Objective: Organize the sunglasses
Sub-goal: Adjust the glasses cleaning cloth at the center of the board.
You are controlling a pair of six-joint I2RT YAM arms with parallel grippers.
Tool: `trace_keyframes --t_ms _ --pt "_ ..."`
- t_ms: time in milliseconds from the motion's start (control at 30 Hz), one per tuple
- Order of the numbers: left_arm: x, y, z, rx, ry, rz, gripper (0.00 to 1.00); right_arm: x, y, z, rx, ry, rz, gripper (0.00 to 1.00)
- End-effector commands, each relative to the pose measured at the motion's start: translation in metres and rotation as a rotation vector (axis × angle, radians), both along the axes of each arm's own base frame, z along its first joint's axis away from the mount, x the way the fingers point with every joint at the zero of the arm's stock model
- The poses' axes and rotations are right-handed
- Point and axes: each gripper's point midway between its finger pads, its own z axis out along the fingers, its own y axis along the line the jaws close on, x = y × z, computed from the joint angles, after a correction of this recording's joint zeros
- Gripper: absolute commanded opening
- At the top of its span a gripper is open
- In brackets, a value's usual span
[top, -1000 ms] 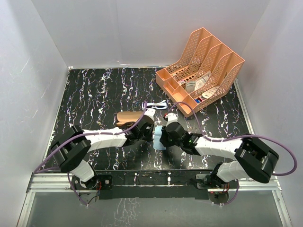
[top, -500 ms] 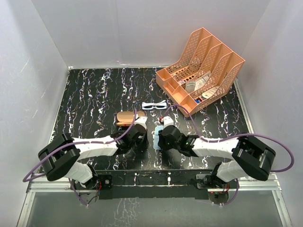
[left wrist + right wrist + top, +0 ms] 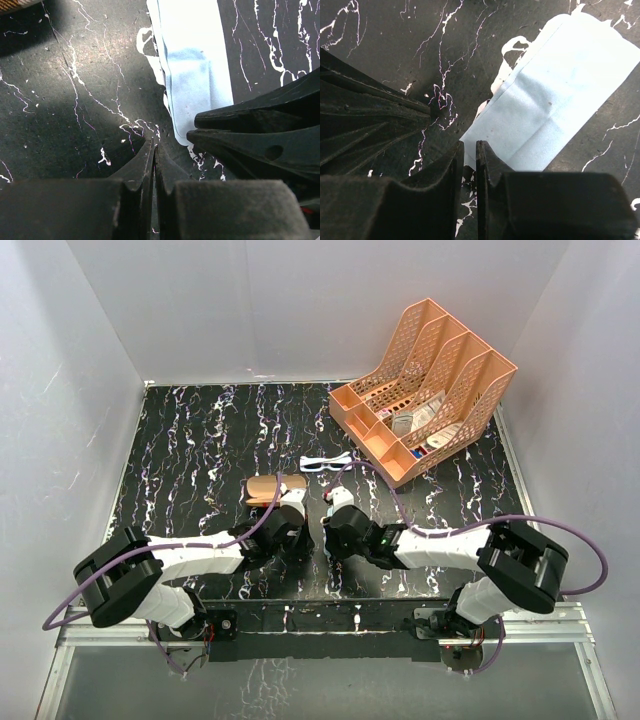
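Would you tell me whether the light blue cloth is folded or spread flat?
Folded: the light blue cloth shows stacked edges and creases.

The left tool [image 3: 154,148] points down at the black, white-veined desk [image 3: 75,100], its two fingers pressed together with nothing between them. Just to its right lies a folded light blue cloth [image 3: 192,60], stretching away toward the far side. The right tool [image 3: 195,128] reaches in from the right, a thin slit between its fingers, tips at the cloth's near end. A brown plaid corner [image 3: 15,4] shows far left.
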Motion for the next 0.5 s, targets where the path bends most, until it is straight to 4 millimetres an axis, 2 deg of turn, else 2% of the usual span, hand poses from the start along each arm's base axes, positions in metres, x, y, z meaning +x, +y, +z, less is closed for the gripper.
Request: trace_keyframes --t_ms 0,467 --pt "-0.001 -0.003 0.007 -0.034 -0.01 -0.002 0.0 0.008 0.017 0.015 0.02 -0.049 0.016 0.15" --pt "-0.002 -0.002 0.007 -0.037 -0.01 0.0 0.0 0.003 0.017 0.002 -0.031 -0.036 0.04 0.15"
